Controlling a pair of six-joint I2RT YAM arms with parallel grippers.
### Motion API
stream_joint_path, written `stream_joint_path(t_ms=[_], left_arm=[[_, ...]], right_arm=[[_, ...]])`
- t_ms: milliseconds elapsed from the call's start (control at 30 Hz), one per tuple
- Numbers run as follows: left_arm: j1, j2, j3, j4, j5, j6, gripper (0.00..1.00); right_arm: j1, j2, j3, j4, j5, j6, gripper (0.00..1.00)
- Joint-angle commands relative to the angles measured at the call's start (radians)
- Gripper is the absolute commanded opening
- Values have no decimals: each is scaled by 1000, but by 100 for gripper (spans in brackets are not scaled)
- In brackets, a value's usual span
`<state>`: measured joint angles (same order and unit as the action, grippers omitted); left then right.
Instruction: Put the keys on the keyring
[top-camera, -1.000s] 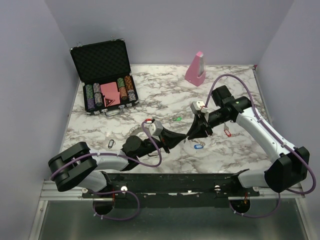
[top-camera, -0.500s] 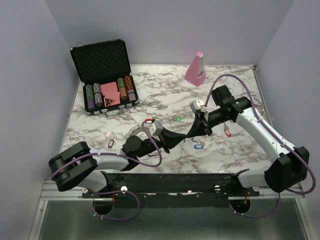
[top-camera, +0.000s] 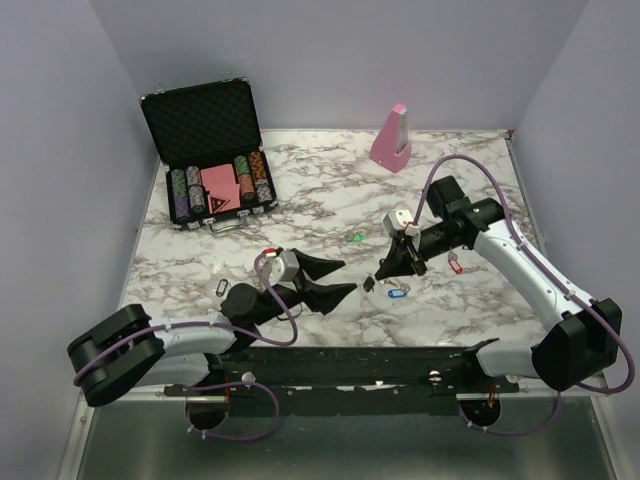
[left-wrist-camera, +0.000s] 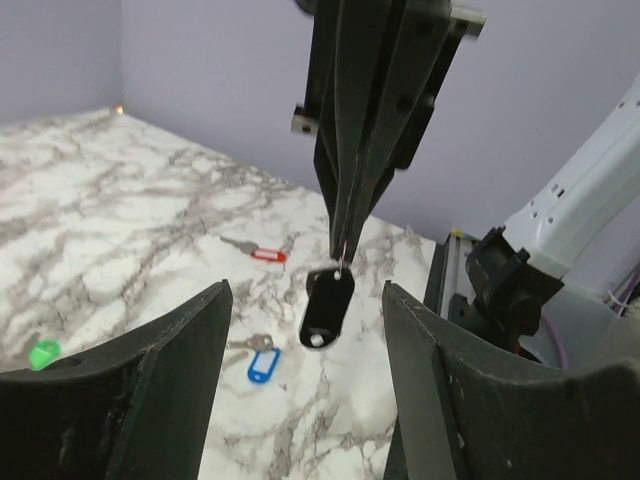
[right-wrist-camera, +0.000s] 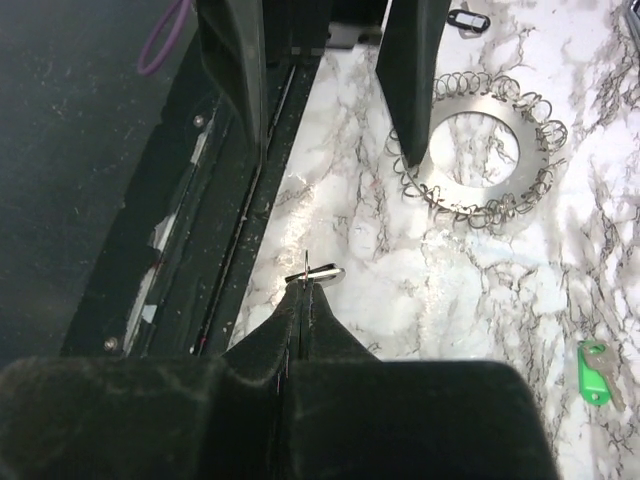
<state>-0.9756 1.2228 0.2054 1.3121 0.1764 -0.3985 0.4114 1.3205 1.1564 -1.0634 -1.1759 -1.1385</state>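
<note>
Top view: the left hand (top-camera: 348, 276) is spread wide and empty, facing the right hand (top-camera: 379, 272), which is closed above the surface (top-camera: 480, 305). Left wrist view: the black-tagged key (left-wrist-camera: 326, 307) hangs from the closed right-hand tips; a red key (left-wrist-camera: 265, 254) and a blue key (left-wrist-camera: 262, 366) lie below. Right wrist view: the keyring (right-wrist-camera: 475, 202) lies flat on the surface, apart from the pinched key.

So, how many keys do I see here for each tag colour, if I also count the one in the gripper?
Black: 2, the held black key in the right gripper and the loose black key on the table
Blue: 1, the blue key
Red: 1, the red key
Green: 1, the green key
Total: 5
</note>
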Motion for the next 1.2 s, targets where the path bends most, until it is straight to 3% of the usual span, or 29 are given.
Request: stream_joint_path(t_ms=[0,200,400,633,1033,1167], left_arm=[[9,-111,12,-71,44,104,70],[9,-160,101,-322,139,208,62],[8,-148,146,-408,190,247,57],[8,-125,163,-453,256,256,47],[5,-97,178,-458,288,240,47],[2,-80,186,-456,294,231,47]], right_arm=[[6,-24,-41,-107,-11,-240,1],[6,-44,-96,-175,-41,-469,1],[6,-56,-129,-182,-33,-561,1],[6,-79,-158,-144,-8,-567,1],[6,-86,-152,-130,15,-511,1],[6,-80,-132,-109,30,-408,1]])
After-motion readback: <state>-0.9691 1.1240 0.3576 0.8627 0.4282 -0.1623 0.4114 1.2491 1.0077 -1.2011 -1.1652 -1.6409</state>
